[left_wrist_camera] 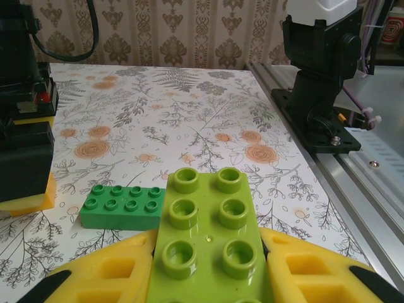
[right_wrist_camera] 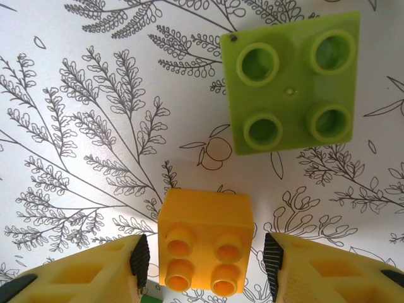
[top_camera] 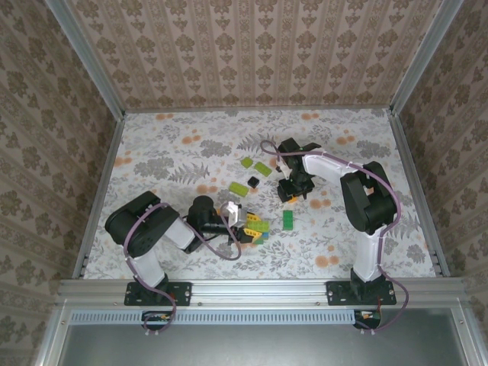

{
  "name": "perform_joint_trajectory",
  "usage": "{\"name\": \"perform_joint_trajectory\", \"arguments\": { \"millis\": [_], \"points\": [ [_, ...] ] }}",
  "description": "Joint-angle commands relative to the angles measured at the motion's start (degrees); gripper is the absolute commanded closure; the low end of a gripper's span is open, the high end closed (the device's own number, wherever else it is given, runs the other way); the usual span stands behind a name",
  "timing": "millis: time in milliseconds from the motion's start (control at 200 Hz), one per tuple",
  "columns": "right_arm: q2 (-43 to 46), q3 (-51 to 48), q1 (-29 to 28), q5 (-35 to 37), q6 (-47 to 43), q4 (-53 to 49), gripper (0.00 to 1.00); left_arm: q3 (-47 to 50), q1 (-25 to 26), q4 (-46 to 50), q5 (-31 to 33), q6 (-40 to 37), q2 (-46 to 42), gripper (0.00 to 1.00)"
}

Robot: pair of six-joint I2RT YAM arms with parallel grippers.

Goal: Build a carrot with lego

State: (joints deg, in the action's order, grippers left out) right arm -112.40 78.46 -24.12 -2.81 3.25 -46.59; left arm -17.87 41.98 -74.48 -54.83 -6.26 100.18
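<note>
One lime brick [left_wrist_camera: 208, 214] sits clamped in left tool [left_wrist_camera: 208, 255].

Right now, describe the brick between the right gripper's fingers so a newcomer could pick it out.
Start at the right arm, which reaches toward the middle of the table. Between the open fingers of the right gripper sits a small orange brick, four studs up. The lime-green brick just beyond is the same four-stud square; only this one is orange.
</note>
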Motion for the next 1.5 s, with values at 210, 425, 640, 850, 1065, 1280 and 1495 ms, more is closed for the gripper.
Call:
{"name": "perform_joint_trajectory", "arguments": {
  "millis": [210, 425, 640, 850, 1065, 1280, 1495],
  "points": [
    [-0.9, 0.9, 0.5, -1.5, 0.4, -0.2, 0.59, 1.5, 0.2, 0.7, 0.7, -3.1, -0.6, 0.7],
    [2.5, 0.5, 0.6, -3.0, 2.3, -0.2, 0.64, 1.5, 0.2, 2.8, 1.0, -4.6, -1.8, 0.7],
    [9.9, 0.1, 0.2, -4.5, 7.6, -3.2, 0.7, 1.4, 0.5, 2.7, 1.4, -4.7, -1.5, 0.71],
    [17.1, 1.6, -2.3, -2.6, 13.0, -10.4, 0.72, 1.2, 0.6, 1.9, 1.6, -4.9, -0.1, 0.71],
    [22.5, -0.6, -8.9, -1.6, 21.5, -13.5, 0.72, 1.0, 1.0, 1.8, 2.6, -5.4, 1.2, 0.71],
    [24.9, -1.7, -16.2, -0.2, 29.8, -14.4, 0.72, 1.1, 1.0, 1.8, 3.0, -5.5, 1.2, 0.71],
    [26.8, -4.2, -20.5, -1.0, 35.6, -13.0, 0.73, 0.8, 1.2, 2.0, 3.6, -5.7, 1.6, 0.71]
  ]
}}
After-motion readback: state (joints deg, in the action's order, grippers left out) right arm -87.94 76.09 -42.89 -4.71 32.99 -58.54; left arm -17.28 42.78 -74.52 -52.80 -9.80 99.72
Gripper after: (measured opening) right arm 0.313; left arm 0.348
